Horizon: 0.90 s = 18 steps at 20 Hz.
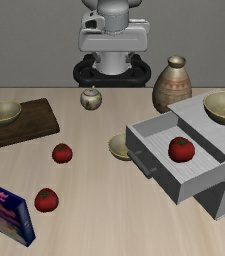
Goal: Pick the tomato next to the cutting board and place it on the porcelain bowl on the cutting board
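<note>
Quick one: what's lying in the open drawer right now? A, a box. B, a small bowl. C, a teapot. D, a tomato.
D: a red tomato lies inside the pulled-out drawer.

Soft, even light is washing down on what you are watching. The pale table (94, 125) is glowing, the tomato (62, 153) at its middle is casting only a faint shadow, and the grey wall (24, 40) behind is sitting dimmer.
</note>
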### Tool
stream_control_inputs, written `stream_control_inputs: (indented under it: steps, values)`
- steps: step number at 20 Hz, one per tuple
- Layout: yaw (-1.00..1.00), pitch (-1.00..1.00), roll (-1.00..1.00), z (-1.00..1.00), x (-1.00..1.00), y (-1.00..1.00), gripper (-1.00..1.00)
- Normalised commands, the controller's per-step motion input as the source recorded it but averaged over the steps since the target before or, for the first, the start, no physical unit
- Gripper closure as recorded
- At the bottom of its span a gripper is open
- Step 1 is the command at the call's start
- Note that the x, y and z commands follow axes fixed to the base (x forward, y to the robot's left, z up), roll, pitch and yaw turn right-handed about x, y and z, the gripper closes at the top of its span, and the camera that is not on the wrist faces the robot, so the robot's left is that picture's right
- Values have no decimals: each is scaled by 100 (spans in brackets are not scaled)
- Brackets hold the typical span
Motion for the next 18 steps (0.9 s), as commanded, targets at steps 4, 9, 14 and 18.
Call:
stream_control_inputs:
  steps: [4,9,14,18]
  values:
    - [0,0,0,0,0,-100,-100]
    - [0,0,0,0,0,-100,-100]
    - [0,0,0,0,60,-40,-100]
    - [0,0,0,0,100,0,-100]
